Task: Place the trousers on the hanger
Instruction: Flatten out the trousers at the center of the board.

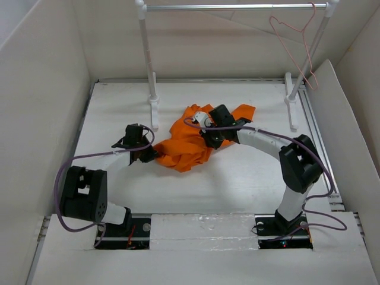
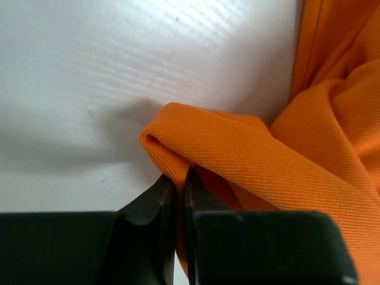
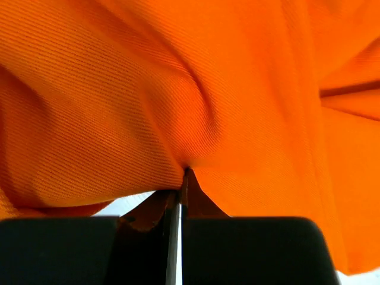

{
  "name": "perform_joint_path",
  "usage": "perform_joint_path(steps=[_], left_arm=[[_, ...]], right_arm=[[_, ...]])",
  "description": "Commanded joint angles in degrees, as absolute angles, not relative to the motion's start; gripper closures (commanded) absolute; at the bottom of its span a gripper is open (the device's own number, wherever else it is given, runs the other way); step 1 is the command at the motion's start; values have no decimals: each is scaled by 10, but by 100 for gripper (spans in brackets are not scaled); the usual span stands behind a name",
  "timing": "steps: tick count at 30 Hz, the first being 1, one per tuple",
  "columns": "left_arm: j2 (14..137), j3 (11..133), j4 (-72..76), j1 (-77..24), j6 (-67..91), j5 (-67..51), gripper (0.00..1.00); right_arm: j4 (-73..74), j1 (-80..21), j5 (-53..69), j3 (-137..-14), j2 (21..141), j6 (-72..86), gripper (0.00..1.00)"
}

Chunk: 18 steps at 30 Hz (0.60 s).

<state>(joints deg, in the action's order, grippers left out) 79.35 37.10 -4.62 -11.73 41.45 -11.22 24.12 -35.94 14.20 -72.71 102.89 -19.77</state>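
Note:
The orange trousers (image 1: 191,141) lie crumpled in a heap on the white table, in the middle. My left gripper (image 1: 148,154) is at the heap's left edge, shut on a folded edge of the trousers (image 2: 237,160). My right gripper (image 1: 209,140) is over the heap's right part, shut on a pinch of the orange cloth (image 3: 196,107). The pale pink wire hanger (image 1: 294,41) hangs by its hook from the silver rail at the back right, apart from both grippers.
A silver rail (image 1: 231,7) on two white posts (image 1: 148,65) with feet (image 1: 291,113) stands at the back. White walls enclose the table (image 1: 237,184) on the left, right and back. A slanted white panel (image 1: 347,136) leans at the right.

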Motion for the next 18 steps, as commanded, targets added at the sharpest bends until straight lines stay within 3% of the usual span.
perform_joint_path(steps=[1,4,8,12,15,18], left_arm=[[782,498,-34,-91,410,-114,100],[762,588,-101,-91,396,-79,100],[759,895,-196,-91,357,-12,100],[766,1078,-250,-91,336,33,100],[757,1110,-251,-91,321,44,100],[725,1049,-243,-91,312,63,100]], right_arm=[[196,-376,68,-805,958,-191,100],[243,-393,34,-875,927,-206,100],[385,-405,23,-1067,864,-217,100],[488,-424,50,-1261,847,-219,100],[512,-424,97,-1260,798,-206,100],[495,-424,80,-1129,743,-188,100]])
